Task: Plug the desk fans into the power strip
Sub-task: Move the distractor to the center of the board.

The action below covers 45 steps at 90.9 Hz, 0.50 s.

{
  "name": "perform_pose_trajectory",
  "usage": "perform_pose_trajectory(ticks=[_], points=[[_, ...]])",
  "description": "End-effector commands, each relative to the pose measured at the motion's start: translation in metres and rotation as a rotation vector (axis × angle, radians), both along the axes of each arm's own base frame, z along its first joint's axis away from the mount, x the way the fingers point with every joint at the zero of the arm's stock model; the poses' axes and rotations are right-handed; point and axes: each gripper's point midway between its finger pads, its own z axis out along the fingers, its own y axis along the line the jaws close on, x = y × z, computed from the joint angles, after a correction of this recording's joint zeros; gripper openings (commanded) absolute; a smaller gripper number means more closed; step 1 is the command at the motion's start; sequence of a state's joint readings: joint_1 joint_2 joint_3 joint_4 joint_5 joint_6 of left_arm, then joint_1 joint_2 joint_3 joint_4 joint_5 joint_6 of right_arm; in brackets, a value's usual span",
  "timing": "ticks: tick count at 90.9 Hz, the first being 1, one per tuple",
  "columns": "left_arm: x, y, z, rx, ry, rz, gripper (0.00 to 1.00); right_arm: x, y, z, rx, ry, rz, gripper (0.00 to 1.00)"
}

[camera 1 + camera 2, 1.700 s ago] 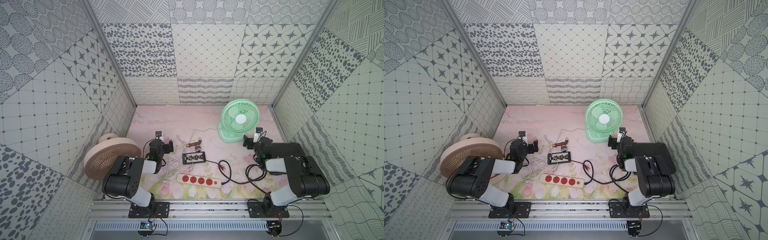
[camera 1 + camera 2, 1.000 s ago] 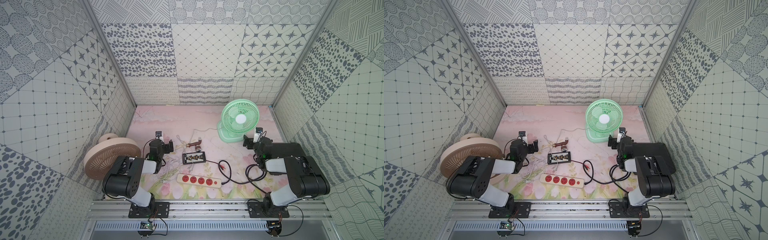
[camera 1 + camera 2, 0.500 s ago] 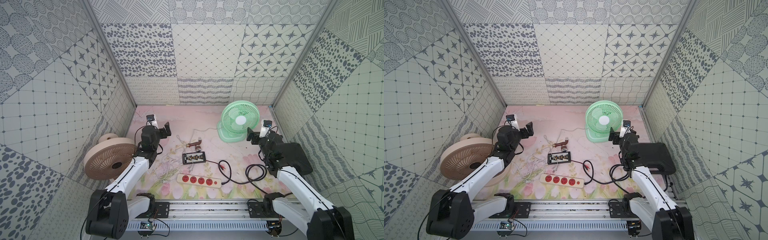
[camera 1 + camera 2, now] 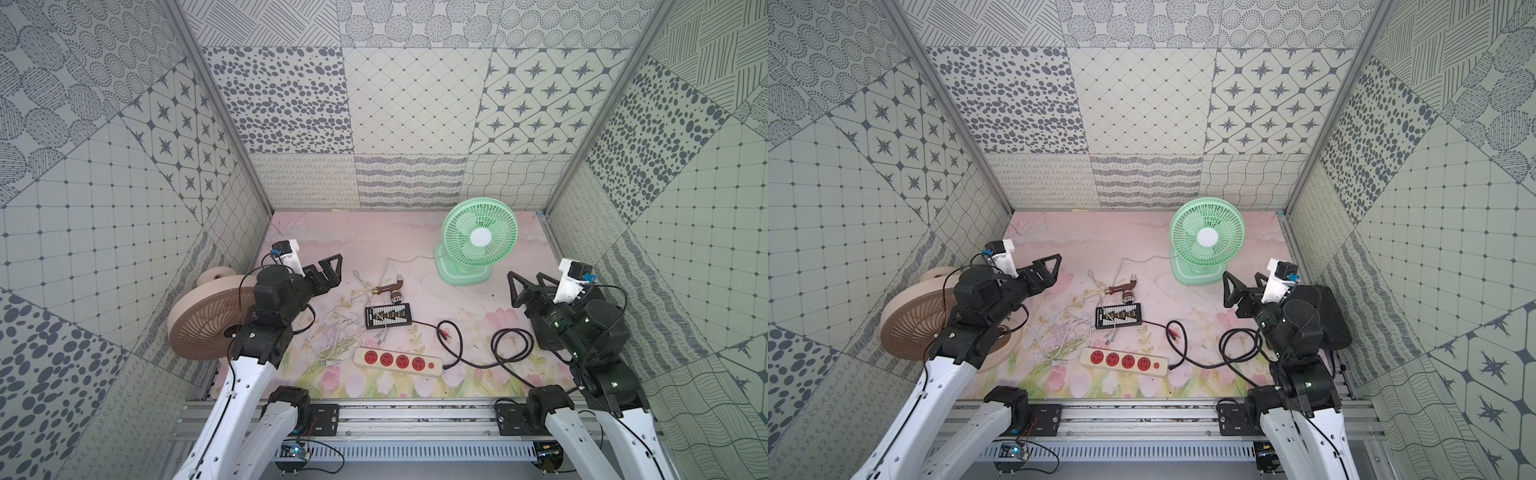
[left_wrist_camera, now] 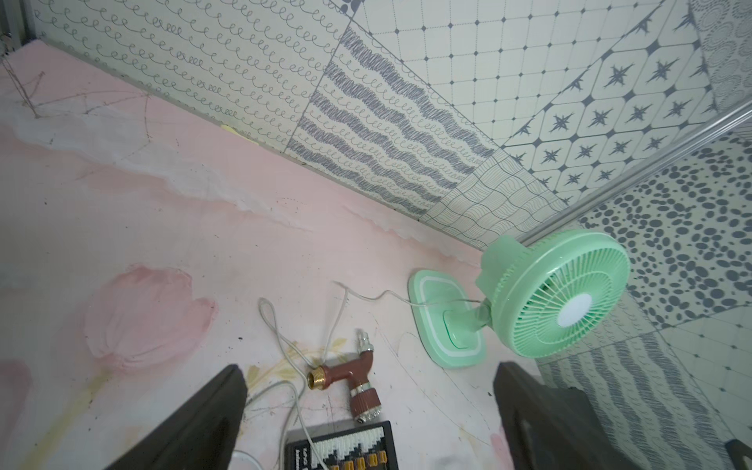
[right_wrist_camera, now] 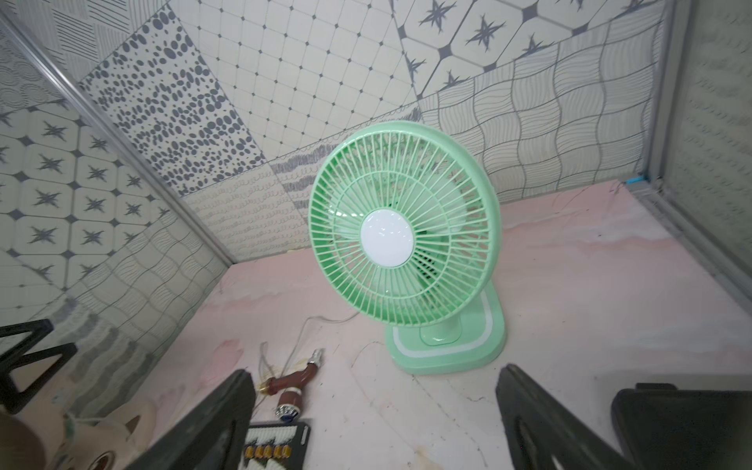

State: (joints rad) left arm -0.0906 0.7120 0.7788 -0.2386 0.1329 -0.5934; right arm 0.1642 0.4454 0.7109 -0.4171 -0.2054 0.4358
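Approach only — left claw and right claw are spread empty; the plug of the green plastic desk fan must be found for the cream red-socketed power strip.

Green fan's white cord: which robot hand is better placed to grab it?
Left, probably. The white cord trails from the green fan toward the left hand and piles up near it. The right hand sits farther off, beyond the black cord.

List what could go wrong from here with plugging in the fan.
The green fan's thin white cord runs into a tangle of white cables; the wrong strand could get picked.
The power strip lies loose; pushing a plug in may slide it.
The black cord loops beside the right arm and might snag.
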Motion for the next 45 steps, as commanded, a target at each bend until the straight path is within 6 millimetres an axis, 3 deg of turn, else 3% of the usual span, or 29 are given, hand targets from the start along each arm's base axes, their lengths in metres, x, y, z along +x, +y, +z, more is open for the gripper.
perform_pose_trajectory(ticks=[1, 9, 18, 37, 45], points=[[-0.061, -0.021, -0.02, -0.171, 0.206, -0.102, 0.99, -0.021, 0.041, -0.018, 0.187, 0.195, 0.229, 0.97], [-0.076, -0.019, -0.031, -0.226, 0.26, -0.072, 0.99, -0.024, 0.055, -0.019, 0.247, 0.227, 0.318, 0.97], [-0.09, -0.001, -0.071, -0.344, 0.425, 0.11, 0.99, -0.022, 0.067, -0.026, 0.291, 0.275, 0.385, 0.97], [-0.064, -0.033, -0.086, -0.403, 0.488, -0.05, 0.99, -0.014, 0.092, -0.055, 0.292, 0.378, 0.469, 0.97], [-0.059, -0.035, -0.099, -0.368, 0.546, -0.053, 0.99, -0.012, 0.112, -0.069, 0.22, 0.419, 0.492, 0.97]])
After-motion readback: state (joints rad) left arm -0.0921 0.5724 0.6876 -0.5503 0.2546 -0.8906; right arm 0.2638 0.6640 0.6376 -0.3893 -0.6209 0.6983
